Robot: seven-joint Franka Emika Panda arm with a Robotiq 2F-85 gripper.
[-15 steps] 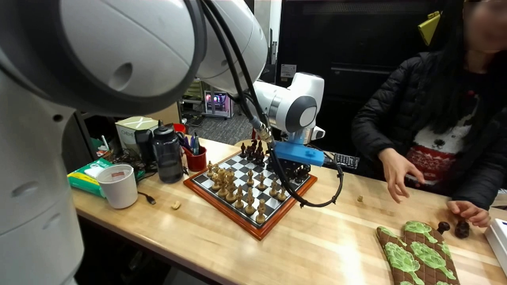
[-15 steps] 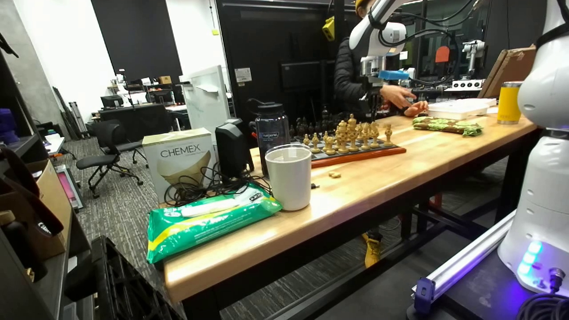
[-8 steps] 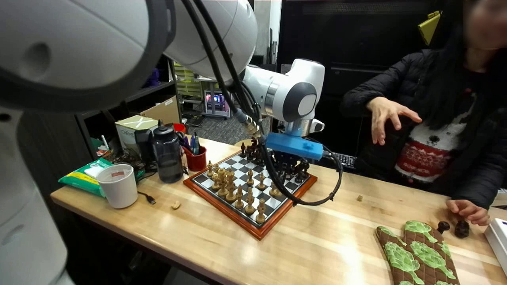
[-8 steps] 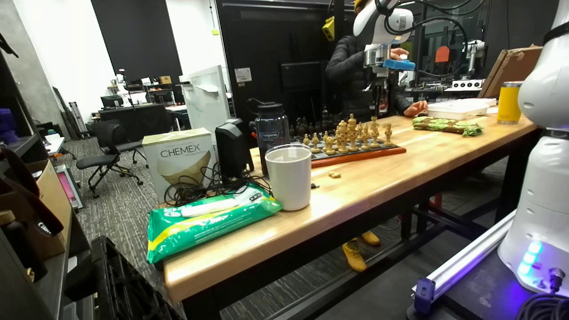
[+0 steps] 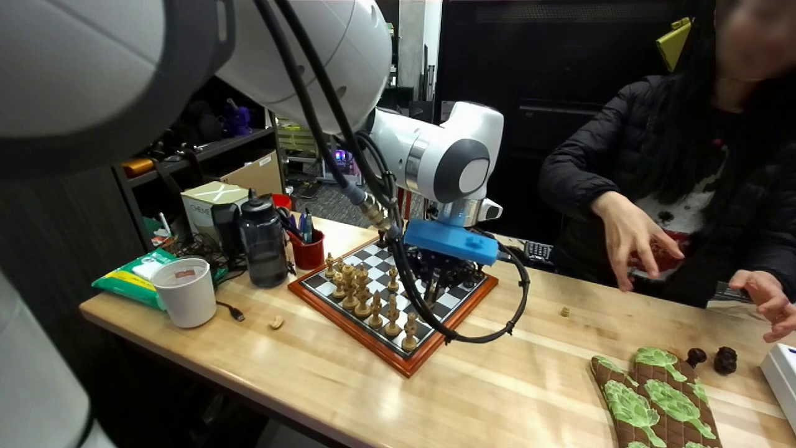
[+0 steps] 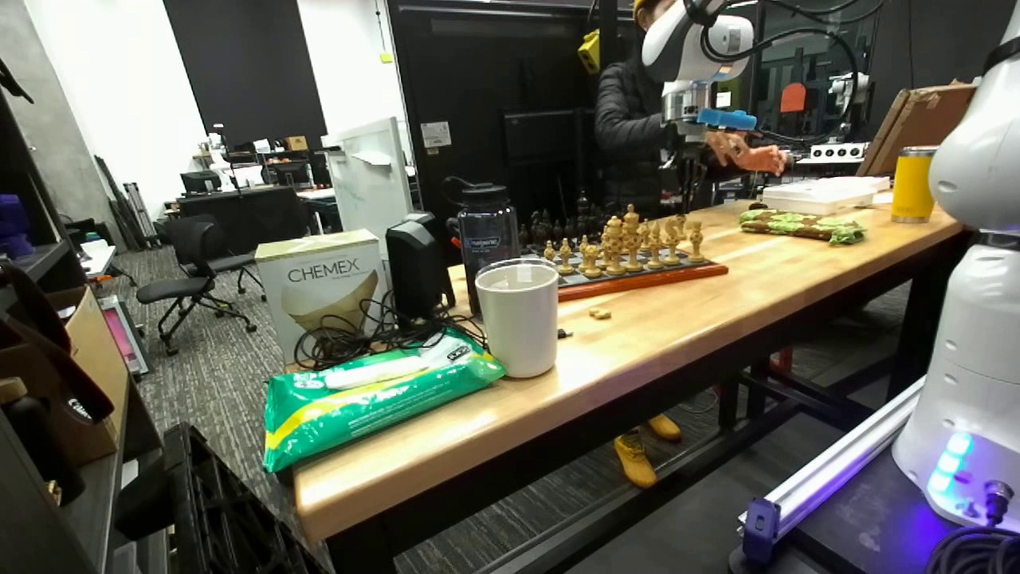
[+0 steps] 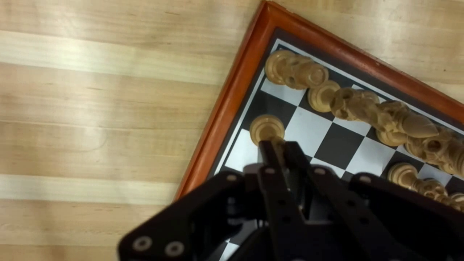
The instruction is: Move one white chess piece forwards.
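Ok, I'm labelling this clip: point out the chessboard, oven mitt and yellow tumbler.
Chessboard [image 7: 226, 108], wrist view: wooden rim.
Oven mitt [image 5: 659, 398], in an exterior view: quilted body.
Yellow tumbler [image 6: 912, 187], in an exterior view: side.

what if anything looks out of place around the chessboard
Off the chessboard, a small tan object lies near the white cup, and a tinier tan bit nearer the oven mitt; both look stray, though too small to identify.

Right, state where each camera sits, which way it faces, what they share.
An exterior view: close beside the arm, facing across the table toward a person; arm shows large.
An exterior view: off the table's corner, facing diagonally along it; robot base and arm show.
Wrist view: above the chessboard, facing down; gripper shows.
Both exterior views share chessboard, person and dark bottle.
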